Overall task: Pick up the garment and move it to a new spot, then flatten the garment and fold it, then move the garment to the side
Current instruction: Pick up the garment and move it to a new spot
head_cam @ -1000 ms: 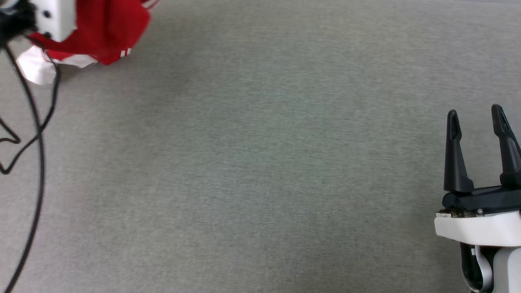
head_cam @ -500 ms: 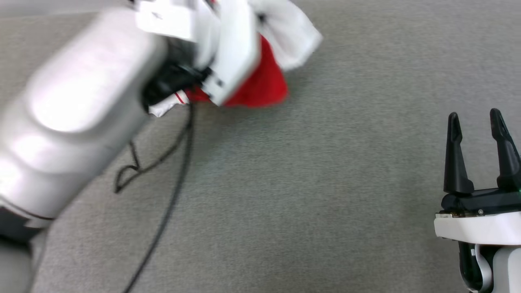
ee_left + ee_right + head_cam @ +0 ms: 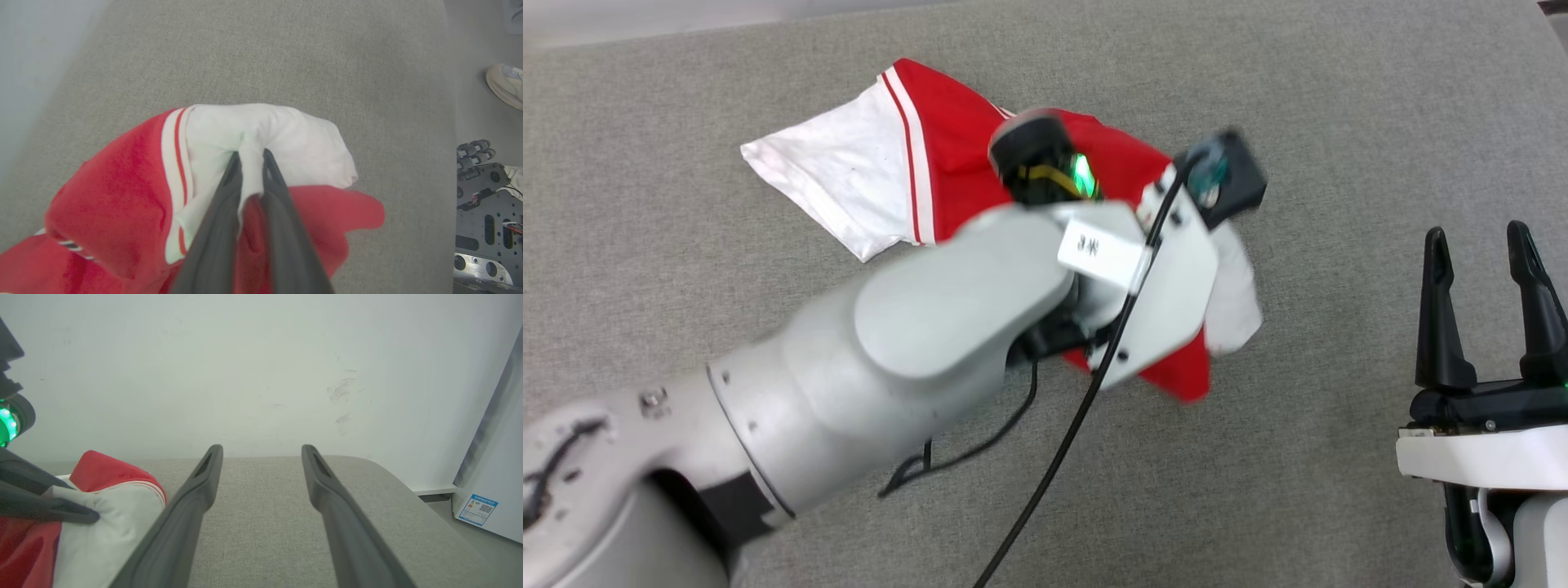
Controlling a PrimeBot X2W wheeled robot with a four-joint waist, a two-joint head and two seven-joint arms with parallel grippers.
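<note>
1. A grey woven surface [image 3: 1339, 122] covers the head view. In the right wrist view a pale, scuffed wall [image 3: 261, 355] stands behind its far edge.
2. The left arm [image 3: 931, 327], pale grey and bulky, runs from 8 o'clock in the head view up toward the centre and overlaps part of the cloth.
3. The garment [image 3: 947, 155] lies crumpled on the surface at about 12 o'clock from the head view's centre. One white sleeve is spread toward 10 o'clock, with red-and-white striped trim where it meets the red body. A bunched red and white part hangs at 3 o'clock of the arm's wrist.
4. The right gripper [image 3: 1476, 229] sits at 4 o'clock in the head view, well apart from the cloth. Its two fingers are spread wide with nothing between them, as its own wrist view [image 3: 262, 448] also shows.
5. The left gripper [image 3: 250, 154] has its fingers pressed together on a fold of white sleeve, and red cloth bulges out at 8 and 4 o'clock around them.
6. A black cable [image 3: 1062, 457] trails from the left wrist down to 6 o'clock.
7. A pale shoe [image 3: 504, 83] shows at 2 o'clock in the left wrist view, off the surface.
8. A small blue sticker [image 3: 477, 506] sits at 4 o'clock in the right wrist view.
</note>
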